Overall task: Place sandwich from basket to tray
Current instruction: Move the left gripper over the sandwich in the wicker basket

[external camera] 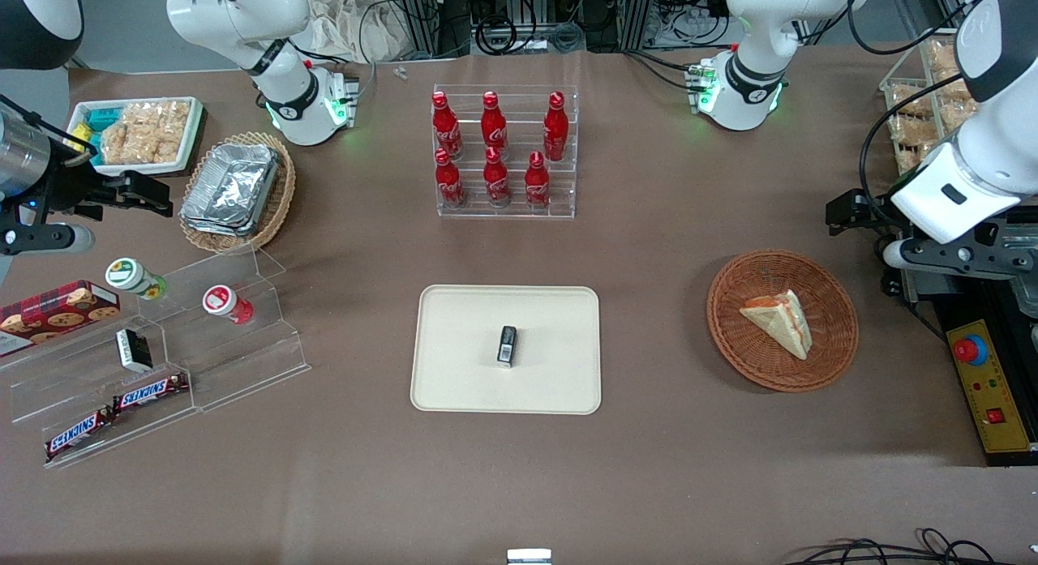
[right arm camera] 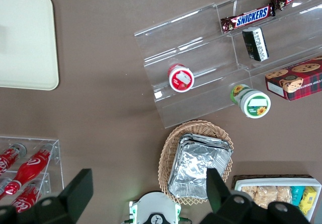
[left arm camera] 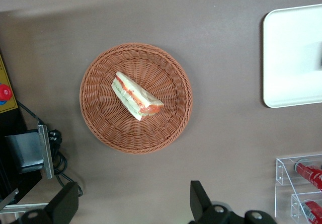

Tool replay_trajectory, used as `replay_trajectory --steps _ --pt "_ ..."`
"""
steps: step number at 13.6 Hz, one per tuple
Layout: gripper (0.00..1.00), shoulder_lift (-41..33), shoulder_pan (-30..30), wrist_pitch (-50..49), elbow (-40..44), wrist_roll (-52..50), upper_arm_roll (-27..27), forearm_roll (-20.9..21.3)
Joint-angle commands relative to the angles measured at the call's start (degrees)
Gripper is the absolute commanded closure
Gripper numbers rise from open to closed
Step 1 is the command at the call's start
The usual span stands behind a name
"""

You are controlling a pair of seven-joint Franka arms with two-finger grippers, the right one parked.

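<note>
In round reddish-brown wicker basket (external camera: pixel 782 320): pale triangular sandwich wedge (external camera: pixel 778 319), untouched. Left gripper (left arm camera: pixel 133 204) high above basket edge, fingers spread wide, empty. Risks — soft bread squashing, wedge sliding off-centre. Cream rectangular tray (external camera: pixel 507 349) holds small black object (external camera: pixel 507 345) — collision possible.

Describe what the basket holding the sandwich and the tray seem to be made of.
Basket: woven wicker, reddish-brown, visible ribbed weave. Tray: probably plastic, smooth matte cream, moulded low rim, rounded corners. Sandwich lies in the basket; the open gripper hovers above, apart from it.
</note>
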Motion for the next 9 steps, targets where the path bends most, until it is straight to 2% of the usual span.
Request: replay_trajectory --steps 1,4,9 --pt "0.00 0.78 0.31 -1.76 1.71 0.33 -0.21 0.87" --pt "0.00 1.66 0.66 -1.76 2.50 -1.33 -0.21 0.52" --pt "0.00 2.11 1.01 1.30 -1.88 -14.16 -0.21 0.87"
